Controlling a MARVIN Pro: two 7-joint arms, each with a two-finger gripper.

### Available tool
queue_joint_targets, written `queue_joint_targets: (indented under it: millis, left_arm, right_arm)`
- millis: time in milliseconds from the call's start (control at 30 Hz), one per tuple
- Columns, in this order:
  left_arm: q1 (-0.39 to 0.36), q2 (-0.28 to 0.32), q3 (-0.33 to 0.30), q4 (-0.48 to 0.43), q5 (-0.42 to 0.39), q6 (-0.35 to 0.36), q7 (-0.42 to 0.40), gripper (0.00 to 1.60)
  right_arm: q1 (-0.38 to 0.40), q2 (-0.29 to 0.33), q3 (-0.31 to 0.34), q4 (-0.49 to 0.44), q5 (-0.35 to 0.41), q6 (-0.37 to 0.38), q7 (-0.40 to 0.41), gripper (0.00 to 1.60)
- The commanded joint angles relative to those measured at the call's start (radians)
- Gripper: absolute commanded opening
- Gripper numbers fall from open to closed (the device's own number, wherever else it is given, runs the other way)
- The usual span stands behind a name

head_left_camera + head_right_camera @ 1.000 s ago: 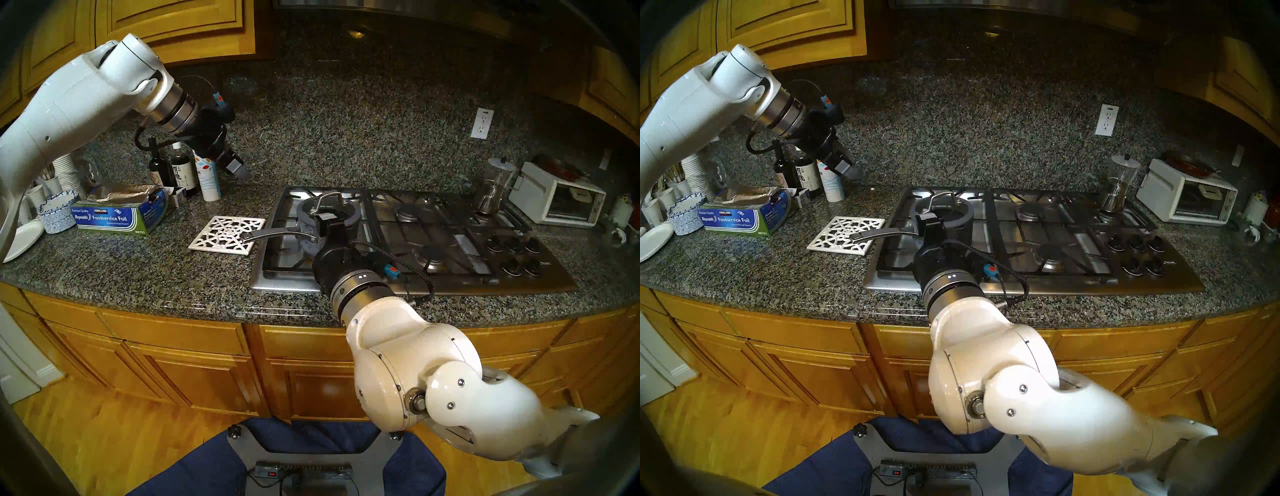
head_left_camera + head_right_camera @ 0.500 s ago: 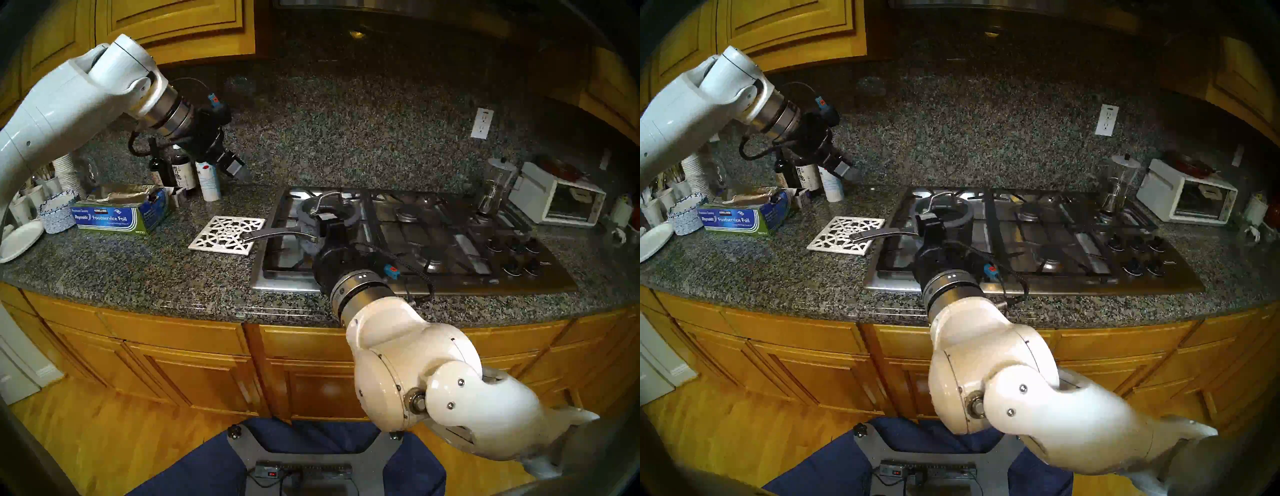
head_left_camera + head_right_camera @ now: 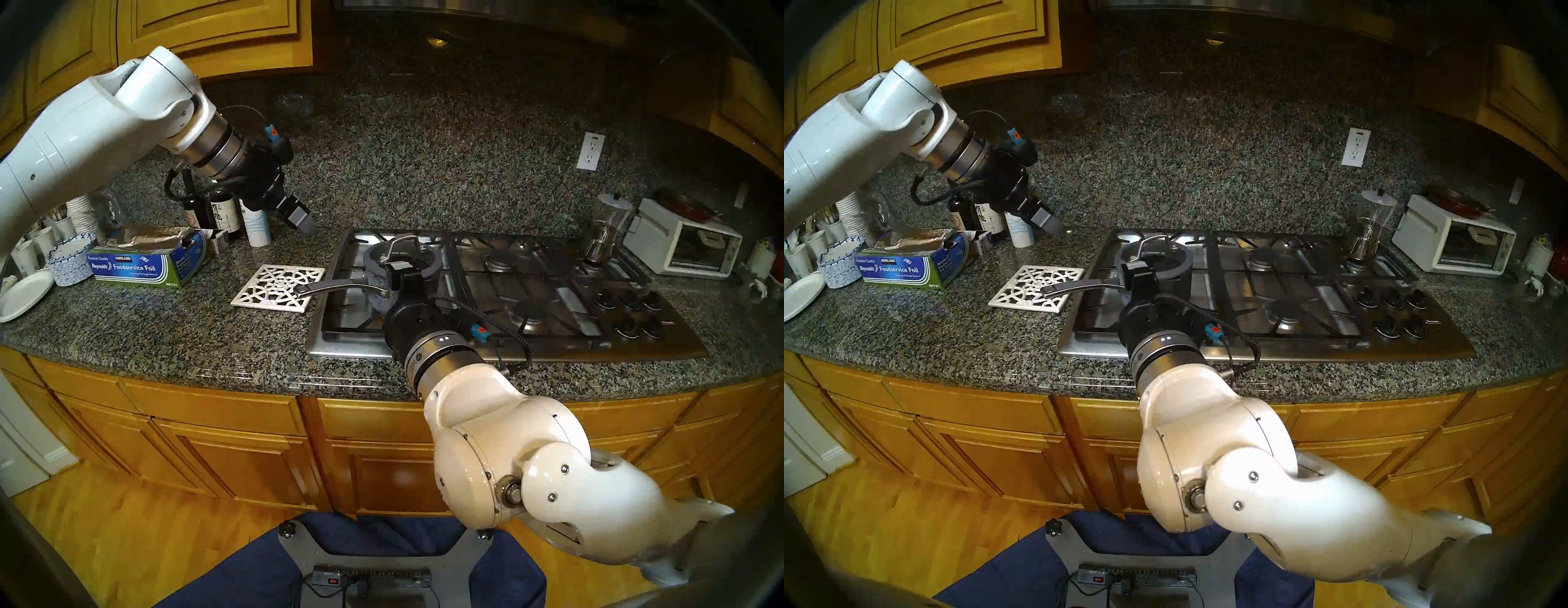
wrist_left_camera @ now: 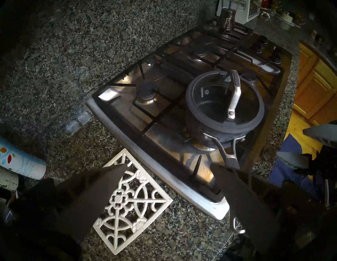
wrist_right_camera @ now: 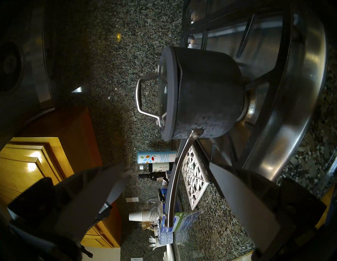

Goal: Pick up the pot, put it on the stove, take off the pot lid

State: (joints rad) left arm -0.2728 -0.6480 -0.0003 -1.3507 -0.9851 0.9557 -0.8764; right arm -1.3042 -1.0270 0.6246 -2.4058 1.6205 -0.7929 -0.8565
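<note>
Speckled blue-grey saucepan (image 4: 215, 131) is sitting on the gas cooktop (image 3: 551, 339), on the grate at its front-left burner, glass lid (image 4: 225, 102) on top. Its long steel handle (image 5: 175, 184) sticks out past the cooktop's left edge, over the white lattice trivet (image 3: 278, 288). The right gripper (image 5: 169, 170) is at the cooktop's front, fingers spread wide on either side of that handle, not touching it. The left gripper (image 4: 166, 165) hangs above the counter behind the trivet, fingers apart too, holding nothing.
</note>
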Motion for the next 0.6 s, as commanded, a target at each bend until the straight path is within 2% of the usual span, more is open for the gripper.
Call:
queue_joint_targets:
  millis: [0,567]
  left_arm:
    - [-0.066,-0.037,-0.013,0.017,-0.038,-0.006,-0.108,1.60]
    - [-0.083,-0.115,0.023,-0.003,-0.103,-0.011,-0.099,1.60]
  right_arm:
    - [0.018,-0.005,0.012,-0.024,-0.012,0.000,0.013,1.60]
    - [0.018,-0.005,0.012,-0.025,-0.012,0.000,0.013,1.60]
